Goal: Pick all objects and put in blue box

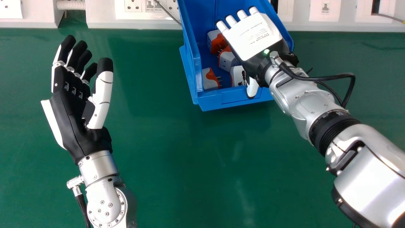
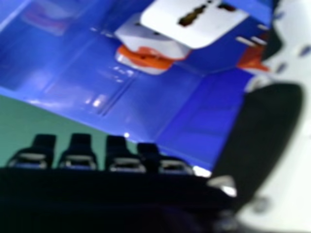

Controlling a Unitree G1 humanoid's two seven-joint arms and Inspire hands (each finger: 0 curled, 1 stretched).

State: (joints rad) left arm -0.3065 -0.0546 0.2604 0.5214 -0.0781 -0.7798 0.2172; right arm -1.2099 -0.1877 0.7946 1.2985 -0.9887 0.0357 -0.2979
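In the head view the blue box [image 1: 190, 72] stands at the back of the table with several white and orange plug adapters [image 1: 210, 79] inside. Over its right part is my right hand [image 1: 253, 38], back up, fingers straight, thumb above the front wall. My left hand [image 1: 72, 98] rests open and empty over the table at the left, well apart from the box. The right hand view has my right hand [image 2: 116, 160] open, nothing held, beside the blue box [image 2: 63, 92] with white and orange adapters [image 2: 194, 22] in it.
A green table [image 1: 164, 164] spreads in front of the box. Along its back edge runs a white panel [image 1: 142, 23] with sockets, and a thin grey cable reaches the box's left side. A black cable [image 1: 332, 77] loops out from the right wrist.
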